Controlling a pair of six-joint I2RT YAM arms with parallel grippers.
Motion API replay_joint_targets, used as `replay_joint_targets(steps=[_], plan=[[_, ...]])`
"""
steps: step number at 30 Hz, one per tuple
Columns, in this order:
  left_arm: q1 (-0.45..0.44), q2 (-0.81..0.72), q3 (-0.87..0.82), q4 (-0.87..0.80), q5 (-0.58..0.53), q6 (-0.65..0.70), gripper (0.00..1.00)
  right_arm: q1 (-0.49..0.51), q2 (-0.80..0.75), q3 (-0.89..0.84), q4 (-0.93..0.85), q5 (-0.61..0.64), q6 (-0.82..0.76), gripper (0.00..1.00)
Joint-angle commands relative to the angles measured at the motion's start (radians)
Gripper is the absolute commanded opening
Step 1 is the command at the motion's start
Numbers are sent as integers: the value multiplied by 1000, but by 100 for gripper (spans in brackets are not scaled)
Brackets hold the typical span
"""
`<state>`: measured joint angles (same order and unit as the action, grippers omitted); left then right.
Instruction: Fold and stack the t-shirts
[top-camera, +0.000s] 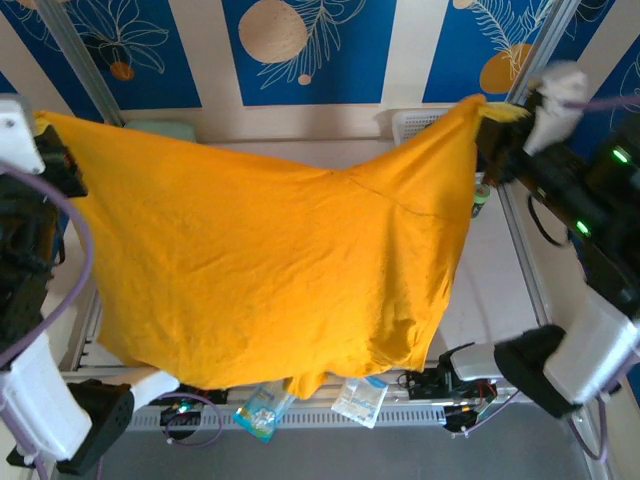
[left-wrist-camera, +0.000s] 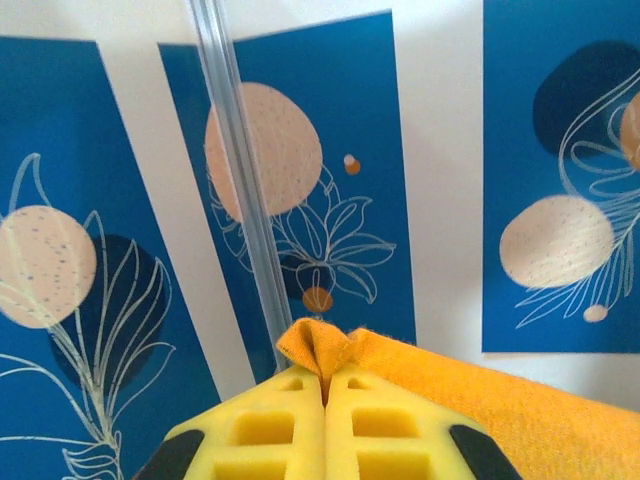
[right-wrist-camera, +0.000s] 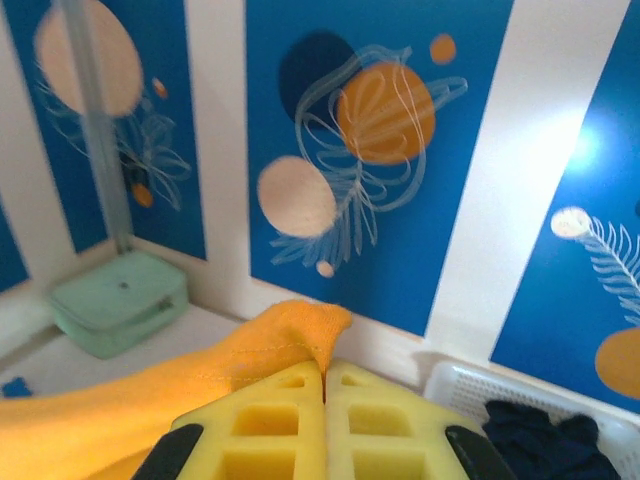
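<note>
Two top corners of the t-shirt (top-camera: 270, 260) clamped by left claw (left-wrist-camera: 325, 388) and right claw (right-wrist-camera: 325, 372).

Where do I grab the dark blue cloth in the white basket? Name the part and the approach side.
Probably its raised, bunched top, from straight above. The dark blue cloth lies crumpled inside the white basket, whose walls would block a sideways approach. A crumpled ridge on top gives something to pinch.

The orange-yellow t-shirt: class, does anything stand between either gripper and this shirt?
Nothing does. The left gripper and the right gripper are each shut on a pinch of the t-shirt, which hangs spread between them.
</note>
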<state>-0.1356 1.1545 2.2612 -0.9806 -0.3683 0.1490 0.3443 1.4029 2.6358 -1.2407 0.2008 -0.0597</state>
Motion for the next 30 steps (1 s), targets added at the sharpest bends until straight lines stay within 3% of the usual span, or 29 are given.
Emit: replay_joint_targets(steps=[1, 7, 14, 22, 30], plan=[[-4, 72, -50, 97, -43, 46, 0, -55, 125, 10, 17, 34, -11, 0], [-2, 197, -280, 306, -92, 68, 0, -168, 318, -34, 58, -80, 43, 0], [1, 471, -530, 590, -85, 31, 0, -183, 624, -83, 153, -135, 35, 0], [12, 911, -347, 688, -135, -25, 0, -174, 1097, 173, 251, -95, 2, 0], [30, 1144, -136, 663, -162, -2, 0, -173, 1167, 74, 424, -83, 28, 0]])
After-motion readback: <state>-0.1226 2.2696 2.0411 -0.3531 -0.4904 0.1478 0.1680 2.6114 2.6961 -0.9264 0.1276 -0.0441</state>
